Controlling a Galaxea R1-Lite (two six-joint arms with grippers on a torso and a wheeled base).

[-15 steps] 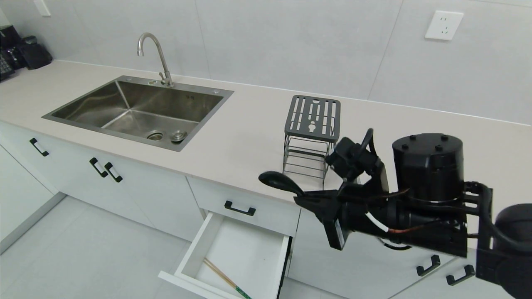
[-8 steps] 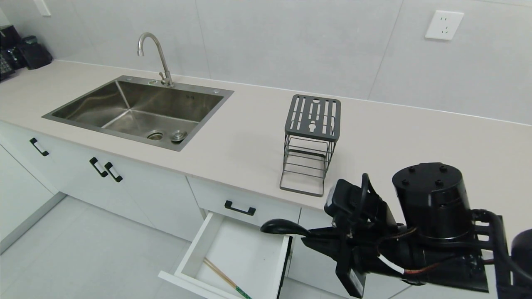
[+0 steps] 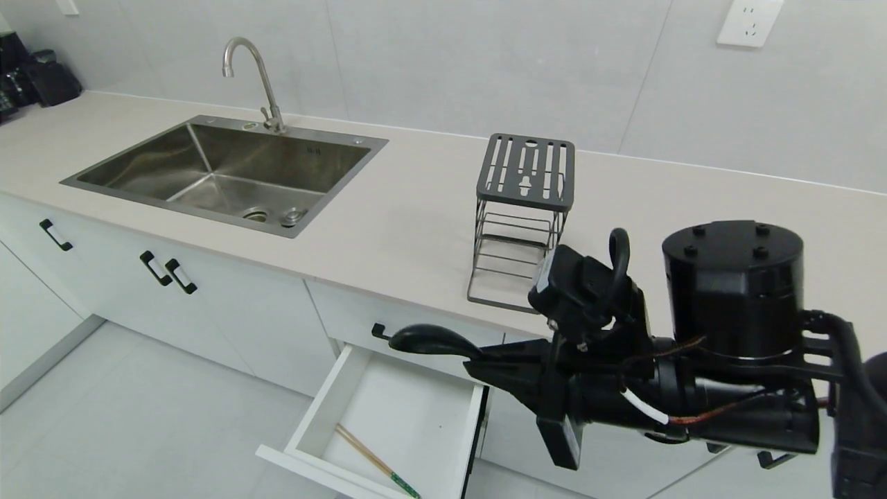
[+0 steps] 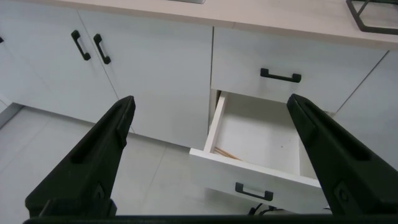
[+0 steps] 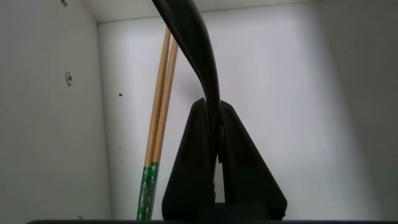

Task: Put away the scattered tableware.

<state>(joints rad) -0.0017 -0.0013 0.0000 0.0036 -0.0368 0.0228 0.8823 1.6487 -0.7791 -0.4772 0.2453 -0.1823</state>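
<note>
My right gripper (image 3: 493, 362) is shut on the handle of a black spoon (image 3: 431, 340), holding it level over the open white drawer (image 3: 416, 416) below the counter. In the right wrist view the gripper (image 5: 216, 115) pinches the spoon (image 5: 194, 46) directly above the drawer floor (image 5: 298, 93), beside a pair of wooden chopsticks (image 5: 159, 112) with green ends. The chopsticks (image 3: 376, 462) lie near the drawer's front. My left gripper (image 4: 211, 155) hangs open in front of the cabinets, facing the drawer (image 4: 267, 140), with nothing between its fingers (image 4: 93, 162).
A dark wire rack (image 3: 523, 222) stands on the counter behind my right arm. A steel sink (image 3: 222, 173) with a tap (image 3: 249, 76) sits to the left. A shut drawer with a black handle (image 4: 280, 76) is above the open one.
My right gripper carried the spoon slightly up and a little left over the open drawer. The head camera has shifted slightly.
</note>
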